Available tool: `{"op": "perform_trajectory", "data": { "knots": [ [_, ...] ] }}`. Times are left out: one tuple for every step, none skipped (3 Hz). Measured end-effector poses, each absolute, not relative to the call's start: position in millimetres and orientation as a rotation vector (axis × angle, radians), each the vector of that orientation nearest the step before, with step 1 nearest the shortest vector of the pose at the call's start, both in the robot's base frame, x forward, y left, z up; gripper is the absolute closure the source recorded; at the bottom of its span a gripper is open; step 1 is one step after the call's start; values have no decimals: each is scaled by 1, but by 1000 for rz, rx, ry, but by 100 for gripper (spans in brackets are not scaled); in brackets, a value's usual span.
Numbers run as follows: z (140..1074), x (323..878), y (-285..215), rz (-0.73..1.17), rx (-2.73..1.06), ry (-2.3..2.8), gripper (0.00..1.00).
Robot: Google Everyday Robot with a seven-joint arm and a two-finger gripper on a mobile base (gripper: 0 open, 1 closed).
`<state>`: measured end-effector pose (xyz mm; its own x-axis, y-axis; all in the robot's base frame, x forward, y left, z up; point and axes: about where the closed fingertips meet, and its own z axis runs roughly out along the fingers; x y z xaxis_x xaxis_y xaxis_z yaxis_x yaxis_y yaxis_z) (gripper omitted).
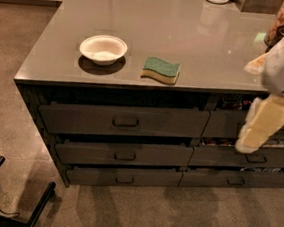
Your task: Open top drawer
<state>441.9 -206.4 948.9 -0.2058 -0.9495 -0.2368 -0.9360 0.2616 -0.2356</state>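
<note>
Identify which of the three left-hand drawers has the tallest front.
The top drawer, just under the countertop below the bowl; the two beneath it are slimmer. The hand hangs to its right, before the right-hand drawers.

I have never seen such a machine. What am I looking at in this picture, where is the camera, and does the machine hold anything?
There is one camera; where it is mounted is not known, but it looks down on a grey counter with dark drawers below. The white and cream shape at the right edge is the robot's arm, ending in its gripper. The gripper hangs in front of the right-hand drawers and appears to hold nothing. On the counter lie a white bowl and a green and yellow sponge. The wide top drawer, with a small handle, is further left in the picture, untouched.
</note>
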Motion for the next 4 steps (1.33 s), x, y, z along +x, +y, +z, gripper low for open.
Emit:
{"op": "perform_trajectory", "data": {
  "knots": [
    [892, 450, -183, 18, -1756, 2168, 0],
    [837, 462, -164, 87, -1770, 2140, 0],
    [773, 484, -142, 151, -1751, 2122, 0],
    [774, 493, -140, 133, -1726, 2105, 0]
  ]
}}
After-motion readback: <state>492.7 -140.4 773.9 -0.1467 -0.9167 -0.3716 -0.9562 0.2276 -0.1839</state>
